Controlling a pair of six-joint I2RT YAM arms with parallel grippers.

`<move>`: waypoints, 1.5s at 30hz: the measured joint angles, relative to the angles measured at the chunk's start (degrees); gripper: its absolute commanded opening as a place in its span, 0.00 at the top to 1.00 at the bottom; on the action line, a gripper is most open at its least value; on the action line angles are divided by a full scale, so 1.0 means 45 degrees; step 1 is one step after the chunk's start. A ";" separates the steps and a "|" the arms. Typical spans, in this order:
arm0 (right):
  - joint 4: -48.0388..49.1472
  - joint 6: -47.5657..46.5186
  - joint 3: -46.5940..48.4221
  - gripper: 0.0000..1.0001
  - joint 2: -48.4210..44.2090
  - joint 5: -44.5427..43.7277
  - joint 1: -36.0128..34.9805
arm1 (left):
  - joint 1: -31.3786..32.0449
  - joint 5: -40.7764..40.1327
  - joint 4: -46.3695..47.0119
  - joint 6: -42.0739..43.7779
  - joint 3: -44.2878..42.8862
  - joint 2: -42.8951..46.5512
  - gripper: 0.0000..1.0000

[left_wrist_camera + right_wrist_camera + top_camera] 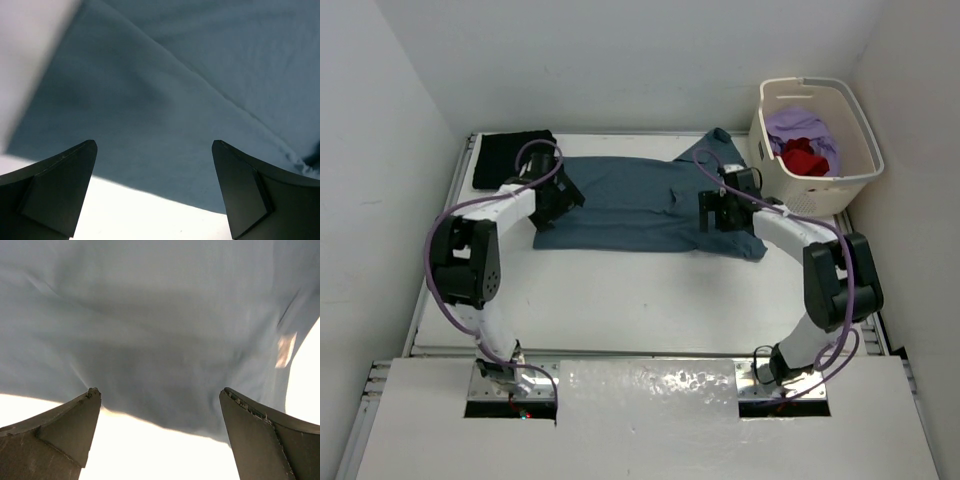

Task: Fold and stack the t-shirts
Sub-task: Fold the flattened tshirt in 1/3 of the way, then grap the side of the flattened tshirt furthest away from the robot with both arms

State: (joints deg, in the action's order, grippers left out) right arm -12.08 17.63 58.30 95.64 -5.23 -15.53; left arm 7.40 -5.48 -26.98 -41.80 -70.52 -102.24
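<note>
Left fingers (50,190) were spread wide and held nothing, low over the near left edge of the blue shirt (630,205). Right fingers (50,435) were wide and empty too, over its near right edge. The blue shirt lay flat on the bench (640,300). A black shirt (510,158) sat in the far left corner. The purple shirt (800,125) and red shirt (803,158) lay in the basket (860,170).

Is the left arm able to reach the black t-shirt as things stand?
Probably yes: the black t-shirt lies uncovered at the table's far left corner, close beside the left gripper, which is open and holds nothing.
</note>
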 measured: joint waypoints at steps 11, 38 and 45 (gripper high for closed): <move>0.0670 0.0957 -0.1593 0.01 0.0937 0.0491 0.0947 | 0.0335 0.0340 0.1860 0.0073 0.0685 -0.1336 0.00; -0.4430 0.1151 -0.3546 0.01 -0.6130 0.1744 -0.0476 | 0.0311 -0.1452 -0.4595 -0.1035 0.4153 0.6125 0.00; -0.2472 0.0845 0.0121 0.01 -0.3172 0.0860 -0.0505 | -0.1137 -0.2477 -0.2866 -0.0170 0.0879 0.4265 0.00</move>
State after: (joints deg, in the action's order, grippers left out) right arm -23.20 21.43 58.85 81.36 -1.37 -17.80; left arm 2.28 -16.62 -39.88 -42.57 -66.57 -83.05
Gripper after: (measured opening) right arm 0.992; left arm 0.997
